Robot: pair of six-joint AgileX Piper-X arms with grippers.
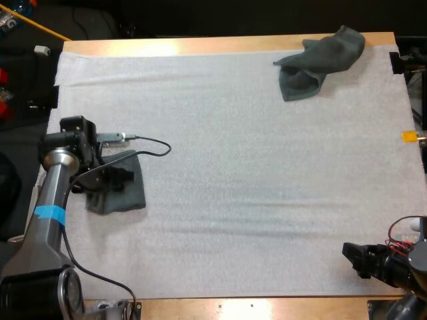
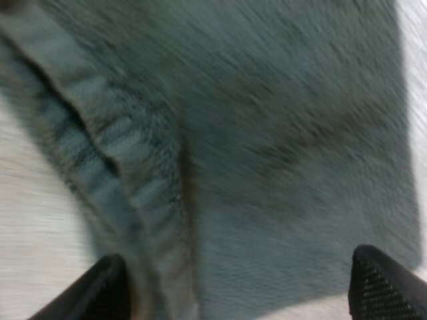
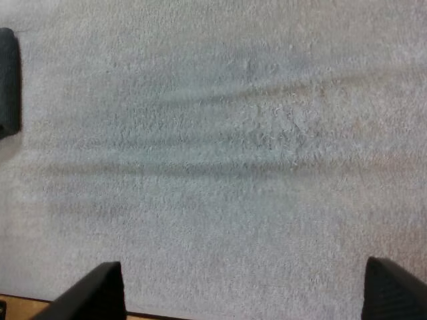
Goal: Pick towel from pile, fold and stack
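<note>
A folded dark grey-green towel (image 1: 123,193) lies flat on the white mat near its left edge. My left gripper (image 1: 119,177) hovers right over it. In the left wrist view its fingers (image 2: 107,290) stand wide apart above the towel (image 2: 267,147), whose thick hemmed edge (image 2: 113,160) runs past one finger. The left gripper (image 2: 240,297) is open and holds nothing. A crumpled towel (image 1: 320,61) sits at the mat's far right corner. My right gripper (image 1: 355,257) hovers well up near the front right, open over bare mat (image 3: 220,167), fingers (image 3: 393,290) well apart.
The white mat (image 1: 253,173) covers most of the wooden table (image 1: 200,45), with slight wrinkles across its middle. A dark towel edge (image 3: 7,80) shows far across the mat from the right gripper.
</note>
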